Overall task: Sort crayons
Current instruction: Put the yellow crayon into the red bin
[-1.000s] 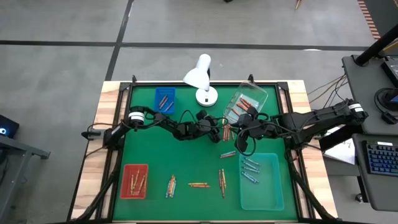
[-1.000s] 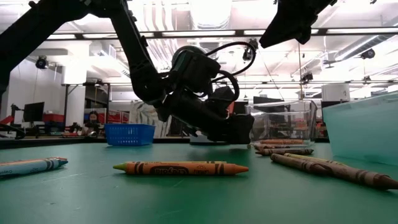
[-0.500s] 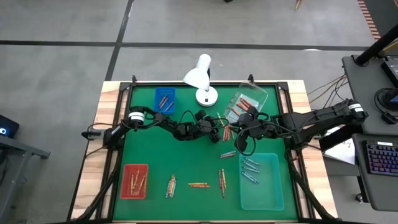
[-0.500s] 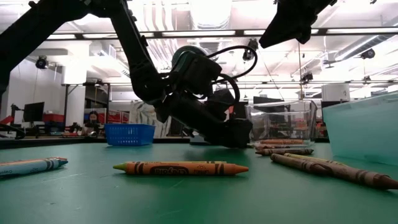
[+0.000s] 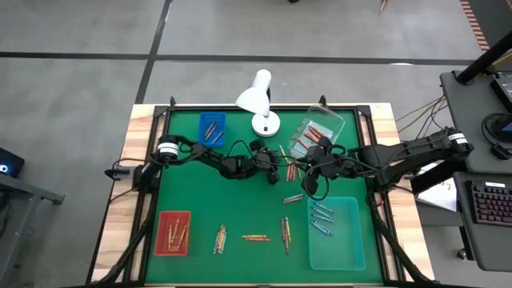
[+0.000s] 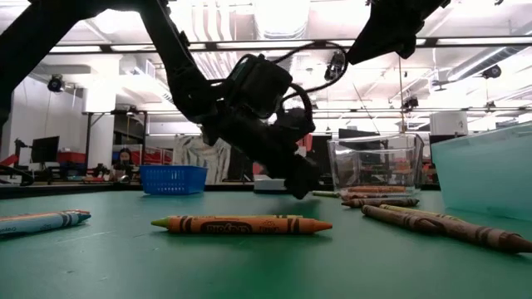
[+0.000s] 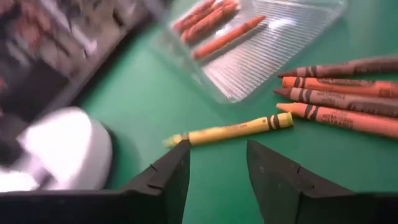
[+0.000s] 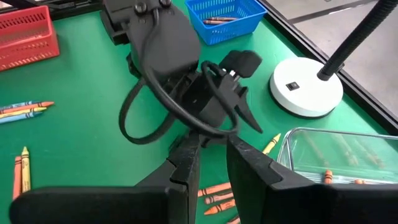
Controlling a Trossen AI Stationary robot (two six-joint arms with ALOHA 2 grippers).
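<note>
On green surface (image 5: 200,192), sorting partly done: crayons (image 5: 254,238) already in red tray (image 5: 173,233), blue basket (image 5: 212,126), teal bin (image 5: 337,234), clear dish (image 5: 318,132); several loose near front edge, cluster mid-surface. Left hand (image 7: 214,167) released, fingers apart, poised over yellow crayon (image 7: 231,130) beside dish. Right hand (image 8: 211,158) nearly closed, hovering close by. White lamp (image 5: 258,100) at back edge. Beyond: open workshop, ceiling lights, desks.
</note>
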